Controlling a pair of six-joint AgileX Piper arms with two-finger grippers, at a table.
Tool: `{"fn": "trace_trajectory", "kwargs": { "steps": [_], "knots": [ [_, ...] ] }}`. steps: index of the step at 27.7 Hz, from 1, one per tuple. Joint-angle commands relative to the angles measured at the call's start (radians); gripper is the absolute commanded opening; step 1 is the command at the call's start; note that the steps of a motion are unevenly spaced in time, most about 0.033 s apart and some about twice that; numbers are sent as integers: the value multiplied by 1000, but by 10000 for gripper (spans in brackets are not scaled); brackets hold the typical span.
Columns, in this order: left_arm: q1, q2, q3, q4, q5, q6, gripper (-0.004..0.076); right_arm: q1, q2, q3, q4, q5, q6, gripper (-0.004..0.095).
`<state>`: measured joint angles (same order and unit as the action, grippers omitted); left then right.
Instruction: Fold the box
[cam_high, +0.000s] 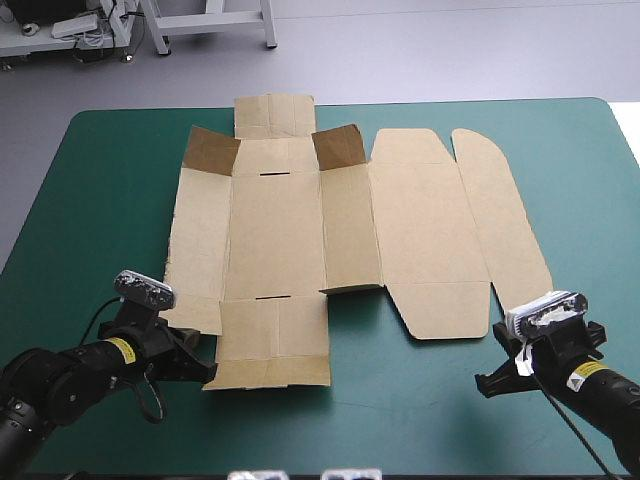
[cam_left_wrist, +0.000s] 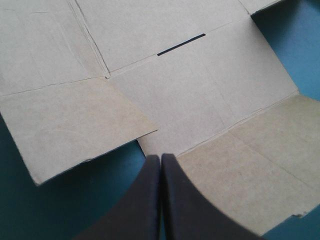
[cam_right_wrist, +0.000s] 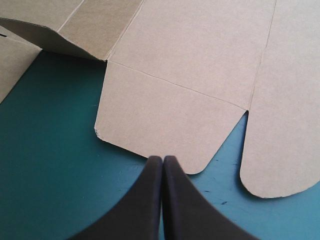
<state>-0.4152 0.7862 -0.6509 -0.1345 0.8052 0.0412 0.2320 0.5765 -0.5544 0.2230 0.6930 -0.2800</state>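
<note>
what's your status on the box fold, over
Left end effector shut, right end effector shut, both at near edge of box. Sheet mostly flat, two far flaps raised. Nothing in the way.

Brown box (cam_high: 280, 230), a cut sheet, lies spread nearly flat mid-table on the teal-green cover (cam_high: 100, 200), reaching approx. to the far edge. Two corner flaps (cam_high: 212, 150) on far side stand up; lid (cam_high: 430, 230) w/ rounded tabs lies flat at right.
</note>
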Motion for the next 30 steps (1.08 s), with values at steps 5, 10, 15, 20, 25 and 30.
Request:
{"fn": "trace_trajectory", "kwargs": {
  "steps": [5,10,15,20,25,30],
  "knots": [
    [-2,-2,-26,-23,-48,0,-8,2,5,-27,15,-58,-11,-18],
    [-2,0,-38,-24,-42,-19,-8,2,5,-27,15,-58,-11,-18],
    [-2,34,-103,-14,-25,-19,-8,2,5,-27,15,-58,-11,-18],
    [0,158,-196,29,-4,-19,-8,2,5,-27,15,-58,-11,-18],
    [0,304,-309,47,-17,-13,-8,2,5,-27,13,-59,-20,-18],
    [2,423,-408,47,-17,-3,-8,2,5,-27,13,-59,-30,-18]
  ]
}}
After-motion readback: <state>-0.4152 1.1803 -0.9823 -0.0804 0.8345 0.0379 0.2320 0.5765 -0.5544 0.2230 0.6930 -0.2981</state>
